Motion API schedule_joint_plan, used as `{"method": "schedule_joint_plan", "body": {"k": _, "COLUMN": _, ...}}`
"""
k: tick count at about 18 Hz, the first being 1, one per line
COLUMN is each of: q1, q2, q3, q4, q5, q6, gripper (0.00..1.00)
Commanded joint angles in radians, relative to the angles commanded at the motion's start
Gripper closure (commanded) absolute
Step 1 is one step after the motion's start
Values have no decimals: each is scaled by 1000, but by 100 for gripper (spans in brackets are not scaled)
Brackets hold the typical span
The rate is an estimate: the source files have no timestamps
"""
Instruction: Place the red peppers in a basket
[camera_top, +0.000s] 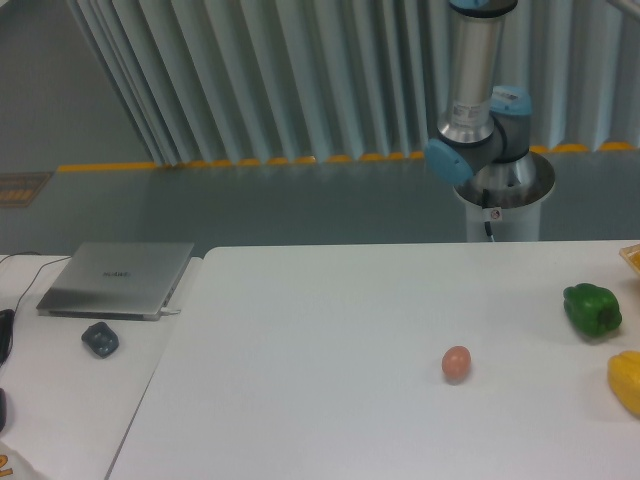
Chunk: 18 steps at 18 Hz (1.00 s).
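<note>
Behind the far right of the white bench (330, 330), the arm (472, 90) rises straight up out of view; its fingers and the red pepper cannot be seen. A smooth brown egg (456, 363), a lumpy glossy green pepper (592, 309) and a yellow pepper (626, 382) lie apart.

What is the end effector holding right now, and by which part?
It cannot be told: the end effector is out of frame; only the arm's base and lower links show. On the table, the egg, green pepper and yellow pepper lie untouched.
</note>
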Motion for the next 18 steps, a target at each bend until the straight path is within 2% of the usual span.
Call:
{"method": "schedule_joint_plan", "body": {"k": 8, "q1": -52, "q2": 9, "q3": 40, "q4": -20, "q5": -80, "q6": -115, "gripper": 0}}
{"method": "schedule_joint_plan", "body": {"k": 10, "q1": -90, "q2": 11, "q3": 60, "q4": -29, "q5": -80, "q6": -133, "gripper": 0}}
{"method": "schedule_joint_plan", "body": {"k": 11, "q1": -139, "q2": 15, "q3": 92, "q4": -56, "q5": -77, "q6": -136, "gripper": 0}}
{"method": "schedule_joint_plan", "body": {"k": 13, "q1": -182, "q2": 31, "q3": 121, "q4": -81, "q5": -78, "q6": -178, "gripper": 0}}
{"method": "schedule_joint_plan", "body": {"k": 18, "q1": -284, "q2": 26, "q3": 167, "q4": -89, "q5": -77, "q6": -334, "gripper": 0}}
